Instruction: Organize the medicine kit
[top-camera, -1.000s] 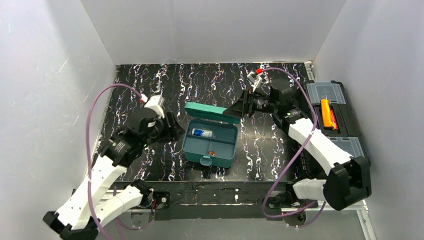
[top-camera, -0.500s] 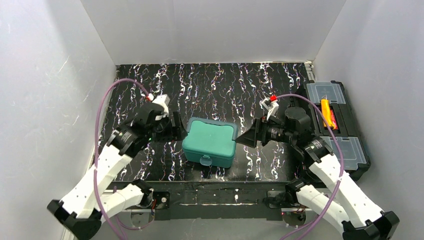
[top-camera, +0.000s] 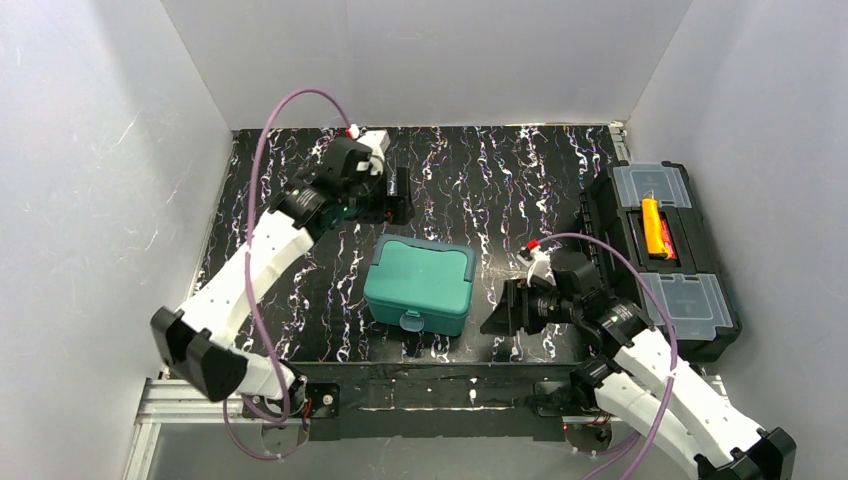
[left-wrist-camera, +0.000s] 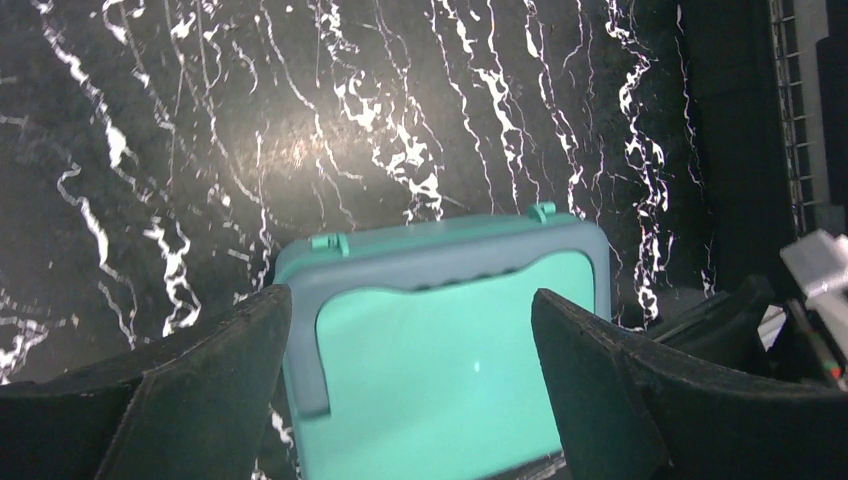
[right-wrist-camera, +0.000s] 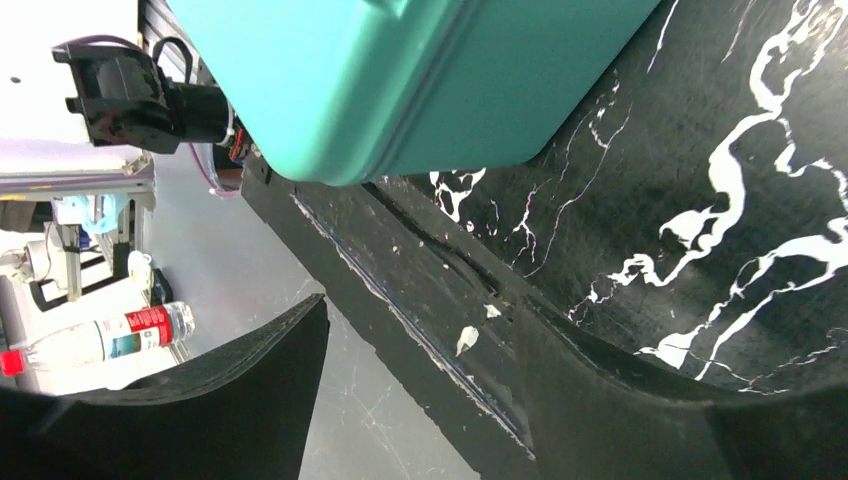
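The medicine kit, a teal box, sits shut on the black marbled table with its latch facing the near edge. My left gripper hangs open and empty just behind the kit. In the left wrist view the kit's lid and its two hinges show between the spread fingers of that gripper. My right gripper is open and empty, low, just right of the kit's front corner. The right wrist view shows the kit's side beyond that gripper, apart from it.
A black toolbox with clear lids stands at the right edge and holds an orange item. White walls close in the left, back and right sides. The table's front edge runs under my right gripper.
The kit's lid, open a second ago, is now shut. My left gripper has moved from the kit's left side to behind it. My right gripper has drawn back toward the front edge.
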